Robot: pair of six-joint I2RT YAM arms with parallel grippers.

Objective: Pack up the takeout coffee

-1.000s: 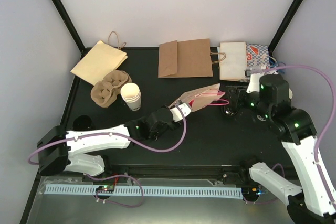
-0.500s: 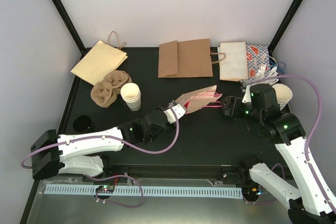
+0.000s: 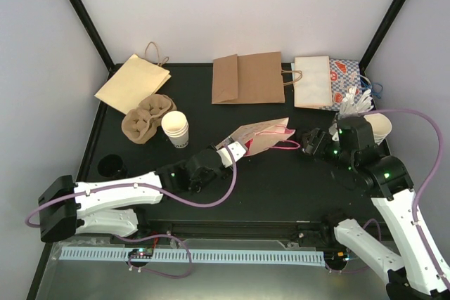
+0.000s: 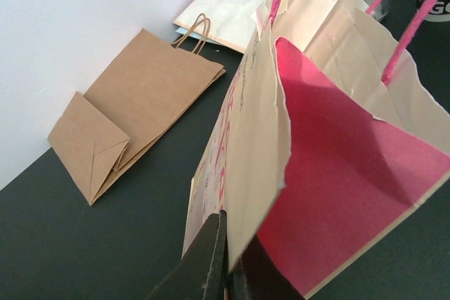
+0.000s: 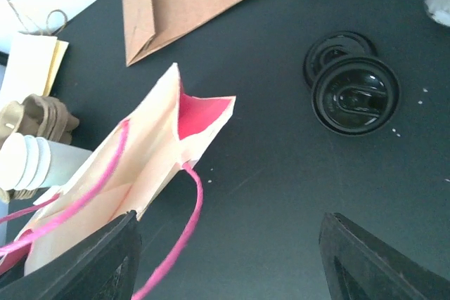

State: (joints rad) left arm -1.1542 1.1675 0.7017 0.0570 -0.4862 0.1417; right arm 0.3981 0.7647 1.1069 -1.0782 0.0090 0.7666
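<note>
Well, far left: a flat tan paper bag with twine handles (image 3: 132, 82) lies at the table's back corner, touching a brown moulded-pulp cup carrier (image 3: 145, 118).
Beside the carrier: a stack of nested cream paper cups (image 3: 175, 129) stands just right of it.
Left claw: the left claw (image 3: 238, 150) is clenched on an edge of a cream paper bag with pink cord handles (image 3: 265, 133). The wrist view shows the dark fingers (image 4: 213, 261) pinching that wall, with pink lining inside the bag.
Back row: a flat brown paper bag (image 3: 247, 77), then a flat white paper bag (image 3: 311, 82) overlapping a blue-and-white patterned bag (image 3: 346, 75).
Right claw: the right claw (image 3: 310, 142) hangs released, jaws wide apart, just right of the cream bag by its handles. A pink cord shows between its fingers (image 5: 91, 258), ungripped.
Near the right claw: two black round plastic lids (image 5: 355, 93) lie overlapping on the black table (image 3: 281, 187).
Task's thing: the stack of nested white paper cups (image 3: 380, 128) stands at the table's right side, outside the bag, partly hidden behind the right arm.
</note>
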